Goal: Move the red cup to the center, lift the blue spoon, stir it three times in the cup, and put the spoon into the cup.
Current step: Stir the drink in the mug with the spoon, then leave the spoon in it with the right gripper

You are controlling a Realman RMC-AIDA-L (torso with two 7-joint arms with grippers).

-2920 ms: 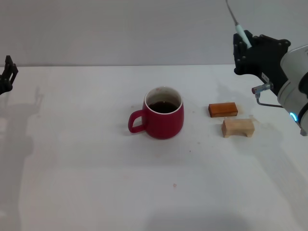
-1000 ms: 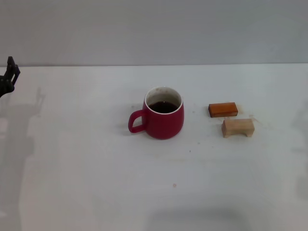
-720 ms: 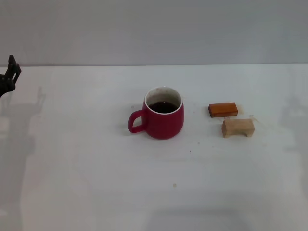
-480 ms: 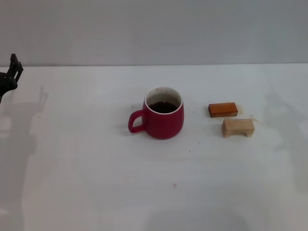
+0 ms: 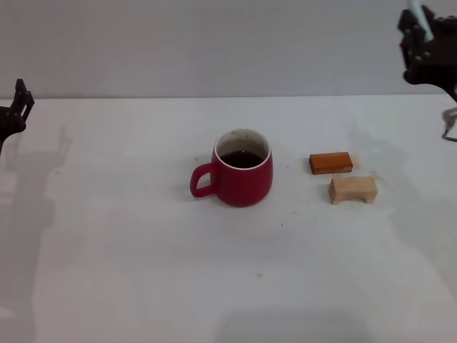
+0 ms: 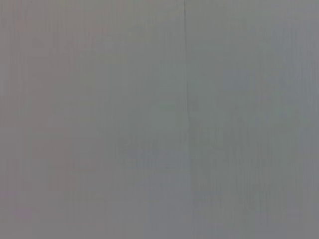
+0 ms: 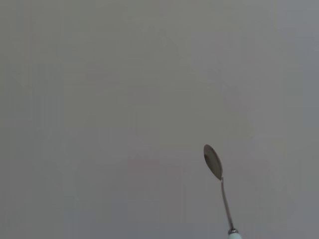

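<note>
The red cup (image 5: pixel 243 176) stands on the white table (image 5: pixel 128 243) near the middle, handle toward my left arm's side, with dark liquid inside. High at the far right, well above and beyond the cup, my right gripper (image 5: pixel 423 30) is shut on the blue spoon (image 5: pixel 415 11), whose pale handle pokes up between the fingers. In the right wrist view the blue spoon (image 7: pixel 214 163) shows its grey bowl and thin shaft against a plain wall. My left gripper (image 5: pixel 14 111) sits at the far left edge, away from the cup.
An orange-brown block (image 5: pixel 330 163) and a tan wooden block (image 5: pixel 353 189) lie just right of the cup. A grey wall rises behind the table. The left wrist view shows only a plain grey surface.
The right gripper with the spoon, out of the head view in the last second, has come back in at the top right corner. The cup and blocks have not moved.
</note>
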